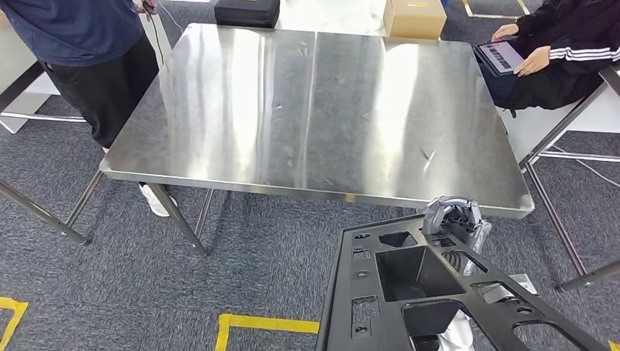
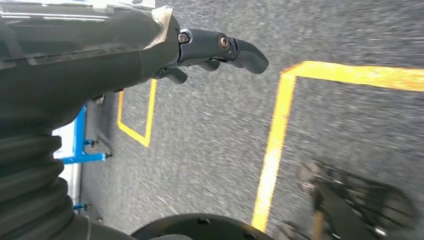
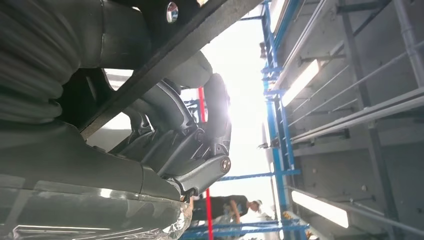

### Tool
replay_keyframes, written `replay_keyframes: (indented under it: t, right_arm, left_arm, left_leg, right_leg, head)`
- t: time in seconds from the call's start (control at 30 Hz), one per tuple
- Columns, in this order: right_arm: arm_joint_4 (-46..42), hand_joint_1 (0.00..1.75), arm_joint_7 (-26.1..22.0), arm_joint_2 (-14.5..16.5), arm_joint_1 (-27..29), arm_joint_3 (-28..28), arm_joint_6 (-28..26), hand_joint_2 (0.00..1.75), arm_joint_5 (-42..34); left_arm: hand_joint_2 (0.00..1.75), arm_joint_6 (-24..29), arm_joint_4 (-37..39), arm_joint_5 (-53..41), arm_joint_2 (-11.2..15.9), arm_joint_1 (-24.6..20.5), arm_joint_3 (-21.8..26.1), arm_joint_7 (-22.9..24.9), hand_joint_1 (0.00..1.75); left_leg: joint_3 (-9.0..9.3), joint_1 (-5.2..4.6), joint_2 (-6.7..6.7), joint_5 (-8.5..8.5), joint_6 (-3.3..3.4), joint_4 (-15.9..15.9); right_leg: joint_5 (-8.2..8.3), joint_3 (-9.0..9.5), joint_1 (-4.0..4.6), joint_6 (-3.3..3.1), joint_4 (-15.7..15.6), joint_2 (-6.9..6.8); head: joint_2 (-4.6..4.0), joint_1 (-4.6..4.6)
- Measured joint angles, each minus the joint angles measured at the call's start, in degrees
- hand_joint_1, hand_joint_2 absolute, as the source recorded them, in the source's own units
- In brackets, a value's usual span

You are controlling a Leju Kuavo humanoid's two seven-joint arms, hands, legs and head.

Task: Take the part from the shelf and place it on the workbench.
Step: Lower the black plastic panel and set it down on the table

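One steel surface point(image 1: 314, 110). One black moulded part point(image 1: 431, 292), gripped by one right hand point(image 1: 455, 219). One left hand point(image 2: 210, 50). Two people near the surface point(image 1: 80, 51) point(image 1: 563, 51); one cardboard box point(image 1: 414, 17); one dark case point(image 1: 246, 12); possibly a third person point(image 3: 227, 207), blurred.

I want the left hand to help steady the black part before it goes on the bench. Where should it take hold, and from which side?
A judgement: the black part's left edge, a long flat rim with small holes, coming in from the robot's left. The right hand already grips the far right end, so this balances it. Avoid the deep funnel pocket; it offers nothing to pinch. The left hand hangs free, holding nothing.
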Motion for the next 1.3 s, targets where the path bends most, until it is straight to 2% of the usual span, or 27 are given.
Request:
replay_keyframes:
  t: [0.07,0.1,0.13,0.2,0.23,0.3,0.33,0.4,0.43,0.47,0.5,0.57,0.6,0.63,0.67,0.77,0.8,0.83,0.9,0.93,0.97,1.0,1.03,1.1,1.17,1.23,1.3]
  right_arm:
    - [0.28,1.75,0.01,-0.16,0.04,-0.01,0.00,1.75,-0.02]
    - [0.41,1.75,0.03,-0.24,0.04,-0.01,0.00,1.75,-0.04]
    - [0.48,1.75,0.04,-0.29,0.01,0.01,0.00,1.75,-0.05]
    - [0.43,1.75,0.01,-0.28,-0.35,0.10,0.00,1.75,-0.05]
    - [0.36,1.75,-0.03,-0.23,-0.59,0.16,0.00,1.75,-0.06]
    - [0.34,1.75,-0.07,-0.15,-0.98,0.28,0.03,1.75,-0.08]
    - [0.37,1.75,-0.07,-0.10,-1.03,0.31,0.07,1.75,-0.08]
    - [0.50,1.75,-0.05,-0.04,-1.01,0.39,0.17,1.75,-0.08]
    - [0.62,1.75,-0.03,-0.03,-1.00,0.44,0.25,1.75,-0.07]
    - [0.77,1.75,0.00,-0.02,-1.01,0.55,0.32,1.75,-0.03]
    - [0.94,1.75,0.07,-0.02,-1.05,0.74,0.41,1.75,0.07]
    - [1.36,1.75,0.34,0.01,-1.28,1.37,0.54,1.75,0.57]
    - [1.68,1.75,0.60,0.02,-1.57,1.75,0.58,1.75,1.09]
    - [2.07,1.75,0.98,0.02,-1.96,2.16,0.61,1.75,1.78]
    - [2.58,1.75,1.44,0.01,-2.49,2.66,0.65,1.75,2.74]
    - [5.10,1.75,2.96,0.01,-4.90,5.28,0.85,1.75,6.84]
    - [6.26,1.75,3.26,0.03,-5.92,6.43,0.89,1.75,8.27]
    - [7.49,1.75,3.39,0.07,-6.84,7.61,0.87,1.75,9.46]
    - [10.19,1.75,3.49,0.17,-8.28,9.74,0.66,1.75,10.87]
    - [11.52,1.75,3.52,0.22,-8.72,10.57,0.48,1.75,11.18]
    - [12.66,1.75,3.55,0.25,-9.09,11.22,0.31,1.75,11.32]
    - [13.54,1.75,3.58,0.27,-9.45,11.73,0.16,1.75,11.39]
    - [14.17,1.75,3.60,0.28,-9.86,12.15,0.08,1.75,11.38]
    - [15.22,1.75,3.79,0.31,-10.87,12.98,0.12,1.75,11.55]
    - [16.92,1.75,4.47,0.51,-12.25,14.10,0.47,1.75,12.29]
    - [19.88,1.75,5.43,1.19,-14.42,15.42,0.71,1.75,13.49]
    - [24.45,1.75,6.12,2.49,-17.61,16.87,0.11,1.75,15.13]
  left_arm:
    - [1.75,-0.04,0.00,0.00,0.01,0.02,-0.06,0.00,0.00]
    - [1.75,-0.04,0.00,0.00,0.00,0.02,-0.08,0.00,0.00]
    - [1.75,-0.04,0.00,0.00,-0.02,0.01,-0.10,0.01,0.00]
    - [1.75,0.01,-0.02,-0.05,-0.06,-0.17,-0.16,0.02,0.00]
    - [1.75,-0.02,-0.02,-0.12,-0.07,-0.37,-0.20,0.02,0.00]
    - [1.75,-0.18,-0.03,-0.35,-0.04,-0.82,-0.28,0.01,0.00]
    - [1.75,-0.33,-0.02,-0.48,0.01,-0.96,-0.32,0.00,0.00]
    - [1.75,-0.64,-0.02,-0.79,0.23,-0.92,-0.42,0.04,0.00]
    - [1.75,-0.81,-0.02,-0.96,0.34,-0.80,-0.50,0.11,0.00]
    - [1.75,-0.96,-0.02,-1.12,0.45,-0.69,-0.63,0.18,0.00]
    - [1.75,-1.10,-0.02,-1.33,0.55,-0.61,-0.80,0.27,0.00]
    - [1.75,-1.37,0.00,-1.67,0.72,-0.40,-1.10,0.42,0.00]
    - [1.75,-1.49,0.01,-1.80,0.78,-0.28,-1.20,0.51,0.00]
    - [1.75,-1.54,0.02,-1.87,0.78,-0.15,-1.25,0.58,0.00]
    - [1.75,-1.56,0.03,-1.98,0.79,-0.09,-1.30,0.66,0.00]
    - [1.75,-1.71,0.01,-2.35,0.74,-0.17,-1.64,0.69,0.00]
    - [1.75,-1.75,0.00,-2.37,0.72,-0.25,-1.73,0.60,0.00]
    - [1.75,-1.75,0.00,-2.33,0.70,-0.33,-1.76,0.50,0.00]
    - [1.75,-1.76,0.00,-2.29,0.67,-0.44,-1.76,0.35,0.00]
    - [1.75,-1.77,0.00,-2.27,0.66,-0.44,-1.76,0.33,0.00]
    - [1.75,-1.80,0.01,-2.27,0.64,-0.42,-1.76,0.33,0.00]
    - [1.75,-1.84,0.01,-2.27,0.63,-0.40,-1.76,0.32,0.00]
    - [1.75,-1.86,0.01,-2.27,0.60,-0.38,-1.76,0.32,0.00]
    - [1.75,-1.82,0.04,-2.11,0.43,-0.38,-1.76,0.23,0.00]
    - [1.75,-1.62,0.07,-1.70,0.33,-0.35,-1.74,-0.02,0.00]
    - [1.75,-1.31,0.05,-1.24,0.37,-0.39,-1.69,-0.36,0.00]
    - [1.75,-1.18,0.03,-1.12,0.45,-0.54,-1.64,-0.62,0.00]
  left_leg:
    - [2.47,0.11,-0.13,-2.19,-0.37,-0.11]
    - [3.64,0.19,-0.16,-3.30,-0.73,-0.45]
    - [5.05,0.27,-0.13,-3.95,-1.16,-0.75]
    - [7.08,0.37,0.12,-3.89,-1.97,-0.54]
    - [7.24,0.36,0.33,-3.34,-2.20,0.95]
    - [4.42,0.36,0.61,-3.42,-2.38,6.58]
    - [2.00,0.39,0.69,-4.51,-2.53,10.16]
    - [-3.26,0.51,0.72,-8.50,-3.06,15.08]
    - [-5.25,0.61,0.74,-10.08,-3.44,15.66]
    - [-6.56,0.75,0.77,-10.41,-3.76,14.82]
    - [-7.17,0.97,0.85,-8.95,-4.10,12.51]
    - [-7.33,1.51,1.40,-1.91,-4.53,6.19]
    - [-7.19,1.60,1.68,1.34,-4.27,4.00]
    - [-7.27,1.54,1.85,3.51,-3.81,2.92]
    - [-7.48,1.28,1.93,4.24,-3.16,2.80]
    - [-7.13,0.88,1.46,3.72,-1.62,2.69]
    - [-6.73,0.91,1.38,3.49,-1.20,2.47]
    - [-6.34,0.88,1.33,3.27,-0.84,2.25]
    - [-5.64,0.66,1.14,2.72,-0.31,2.00]
    - [-5.20,0.50,0.94,2.38,-0.13,1.96]
    - [-4.70,0.33,0.66,2.00,0.00,1.94]
    - [-4.10,0.15,0.38,1.61,0.08,1.93]
    - [-3.50,0.01,0.16,1.21,0.11,1.90]
    - [-2.79,-0.29,-0.17,0.40,-0.10,1.86]
    - [-2.60,-0.41,-0.19,-0.19,-0.59,1.73]
    - [-2.18,-0.38,0.09,-0.36,-0.92,1.26]
    - [-1.43,-0.47,0.37,-0.15,-0.10,0.61]
  right_leg:
    - [6.61,0.31,-0.07,1.73,-6.81,-0.61]
    - [9.73,0.97,0.17,2.03,-9.21,-1.07]
    - [11.82,1.78,0.53,1.75,-10.82,-1.36]
    - [12.46,4.02,0.81,-0.27,-12.10,-1.22]
    - [12.71,5.18,0.56,-1.23,-12.74,-0.98]
    - [12.96,7.31,-0.12,-2.78,-13.47,-0.88]
    - [12.53,7.96,-0.22,-3.22,-13.62,-0.92]
    - [11.48,8.91,-0.44,-3.41,-13.75,-0.74]
    - [10.92,9.39,-0.61,-3.21,-13.76,-0.58]
    - [10.34,9.92,-0.81,-2.93,-13.74,-0.42]
    - [9.70,10.59,-1.09,-2.52,-13.71,-0.31]
    - [8.42,11.86,-1.37,-1.46,-13.36,-0.25]
    - [7.86,12.16,-1.32,-0.90,-13.15,-0.24]
    - [7.42,12.28,-1.10,-0.38,-12.97,-0.22]
    - [7.10,12.49,-0.99,0.00,-12.90,-0.23]
    - [6.12,12.27,-1.24,0.64,-12.68,-0.48]
    - [5.47,11.20,-1.33,0.63,-10.80,-0.55]
    - [4.62,9.12,-1.36,0.50,-7.34,-0.61]
    - [3.30,3.09,-1.09,0.32,1.51,-0.61]
    - [3.43,0.53,-0.90,0.38,4.37,-0.60]
    - [4.50,-0.98,-0.68,0.56,4.90,-0.59]
    - [6.43,-1.27,-0.45,0.77,3.00,-0.59]
    - [9.03,-0.65,-0.15,0.87,-0.68,-0.59]
    - [13.37,1.21,0.75,0.12,-8.31,-0.63]
    - [14.64,2.01,1.41,-1.10,-11.35,-0.61]
    - [14.72,2.35,1.43,-1.62,-11.77,-0.37]
    - [15.01,2.93,1.25,-1.55,-12.42,-0.08]
  head:
    - [0.00,-0.06]
    - [0.00,-0.03]
    - [0.00,0.01]
    - [0.00,0.15]
    - [-0.01,0.08]
    - [-0.01,-0.38]
    - [-0.01,-0.62]
    - [-0.01,-0.75]
    - [-0.01,-0.79]
    - [-0.01,-0.80]
    - [-0.01,-0.83]
    - [-0.01,-0.99]
    - [-0.01,-1.22]
    - [-0.01,-1.17]
    - [-0.02,-1.18]
    - [-0.01,-0.82]
    - [0.00,-0.72]
    - [0.00,-0.60]
    - [0.00,-0.53]
    - [0.00,-0.54]
    - [0.00,-0.54]
    - [0.00,-0.52]
    - [0.00,-0.52]
    - [0.00,-0.53]
    - [0.00,-0.50]
    - [0.00,-0.41]
    - [0.00,-0.59]
